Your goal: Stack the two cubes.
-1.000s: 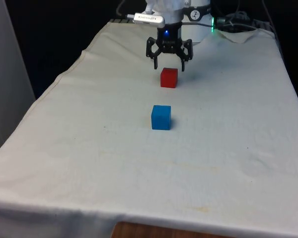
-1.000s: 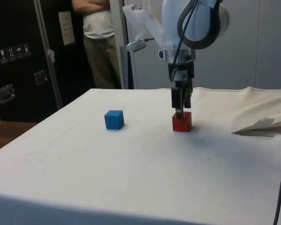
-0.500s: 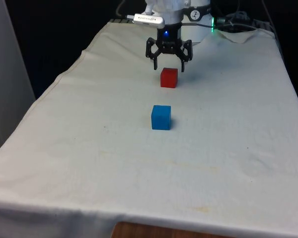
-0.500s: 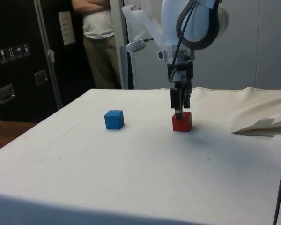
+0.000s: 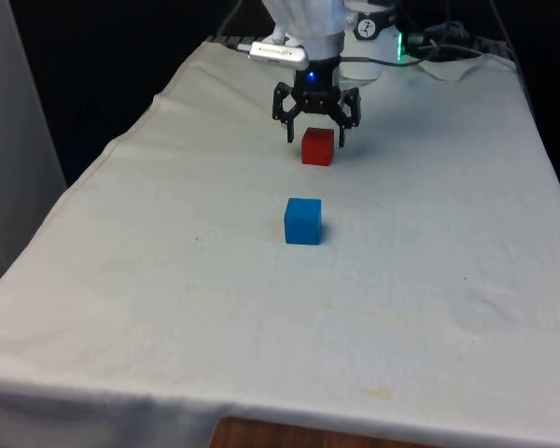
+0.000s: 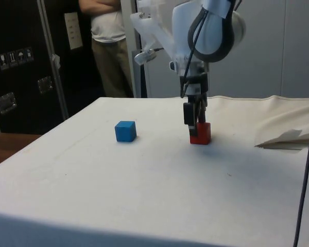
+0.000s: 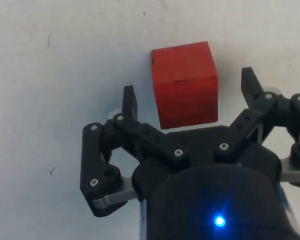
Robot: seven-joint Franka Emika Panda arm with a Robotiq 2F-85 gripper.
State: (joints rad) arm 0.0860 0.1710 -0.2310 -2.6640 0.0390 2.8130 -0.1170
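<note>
— What's nearest to us on the tabletop?

— The blue cube. It sits alone on the white cloth, roughly midway between the two long edges and a bit towards the far end. Nothing touches it.

— And the red one?

— The red cube lies beyond the blue one, closer to the far edge, in line with it and well apart from it. It rests flat on the cloth.

— Where's the arm?

— Right over the red cube. The end effector points straight down, with its fingertips at about the level of the cube's top. From the wrist you can see the fingers spread wide, one on either side of the cube, with a gap between each tip and the cube's faces. They aren't gripping anything.

— Anything behind?

— A fold of rumpled cloth lies near the far corner, and a person in a white shirt, arms folded, stands past the tabletop's edge by the dark cabinets.
</note>
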